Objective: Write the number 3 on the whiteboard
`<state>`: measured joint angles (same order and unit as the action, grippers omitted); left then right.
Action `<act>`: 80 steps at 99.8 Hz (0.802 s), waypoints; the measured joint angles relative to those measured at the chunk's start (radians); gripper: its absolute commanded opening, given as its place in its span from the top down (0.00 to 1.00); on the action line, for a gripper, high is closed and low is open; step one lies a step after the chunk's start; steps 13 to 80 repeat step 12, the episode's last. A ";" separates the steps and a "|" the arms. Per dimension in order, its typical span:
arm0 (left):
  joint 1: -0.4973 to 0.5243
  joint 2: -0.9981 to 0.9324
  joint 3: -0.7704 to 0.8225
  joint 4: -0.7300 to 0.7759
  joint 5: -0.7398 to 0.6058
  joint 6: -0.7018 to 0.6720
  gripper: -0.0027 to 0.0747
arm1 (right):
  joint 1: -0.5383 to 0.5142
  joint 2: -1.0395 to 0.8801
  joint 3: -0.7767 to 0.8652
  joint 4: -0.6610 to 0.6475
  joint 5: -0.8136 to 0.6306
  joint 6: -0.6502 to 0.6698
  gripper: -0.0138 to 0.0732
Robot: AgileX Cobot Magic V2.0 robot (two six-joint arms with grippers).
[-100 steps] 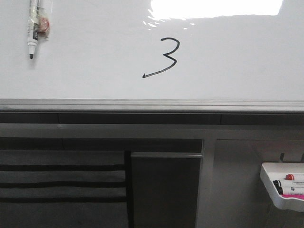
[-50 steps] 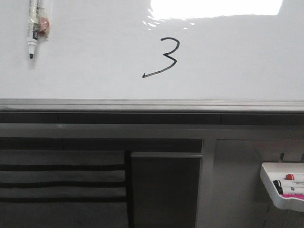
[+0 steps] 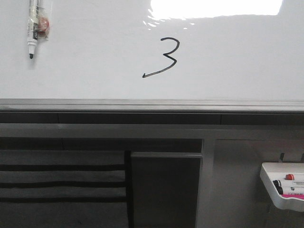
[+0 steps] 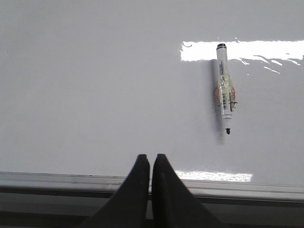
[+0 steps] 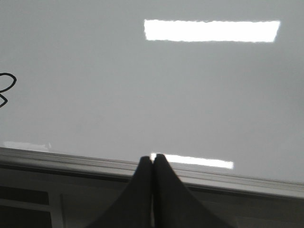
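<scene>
Left gripper (image 4: 150, 159): 2 dark fingers pressed together along their inner edges, tips meeting, nothing held between them; seen only in the left wrist view. Right gripper (image 5: 152, 158): same pose, 2 dark fingers closed flat against each other with no gap at the tips, empty. Neither arm nor gripper appears in the front view.

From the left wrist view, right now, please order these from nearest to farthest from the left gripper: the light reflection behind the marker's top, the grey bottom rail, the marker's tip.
1. Grey bottom rail, right at the shut left gripper.
2. Marker's tip, on the whiteboard, off to one side.
3. Light reflection, farthest, beyond the marker's far end.
</scene>
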<state>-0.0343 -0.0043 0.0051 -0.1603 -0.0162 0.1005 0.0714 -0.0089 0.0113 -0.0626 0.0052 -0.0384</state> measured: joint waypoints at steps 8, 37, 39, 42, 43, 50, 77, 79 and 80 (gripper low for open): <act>0.000 0.000 0.000 0.000 0.000 0.000 0.99 | 0.000 0.000 0.000 0.000 0.000 0.000 0.92; 0.000 0.000 0.000 0.000 0.000 0.000 0.99 | 0.000 0.000 0.000 0.000 0.000 0.000 0.92; 0.000 0.000 0.000 0.000 0.000 0.000 0.99 | 0.000 0.000 0.000 0.000 0.000 0.000 0.92; 0.000 0.000 0.000 0.000 0.000 0.000 0.99 | 0.000 0.000 0.000 0.000 0.000 0.000 0.92; 0.000 0.000 0.000 0.000 0.000 0.000 0.99 | 0.000 0.000 0.000 0.000 0.000 0.000 0.92; 0.000 0.000 0.000 0.000 0.000 0.000 0.99 | 0.000 0.000 0.000 0.000 0.000 0.000 0.92; 0.000 0.000 0.000 0.000 0.000 0.000 0.99 | 0.000 0.000 0.000 0.000 0.000 0.000 0.92; 0.000 0.000 0.000 0.000 0.000 0.000 0.99 | 0.000 0.000 0.000 0.000 0.000 0.000 0.92; 0.000 0.000 0.000 0.000 0.000 0.000 0.99 | 0.000 0.000 0.000 0.000 0.000 0.000 0.92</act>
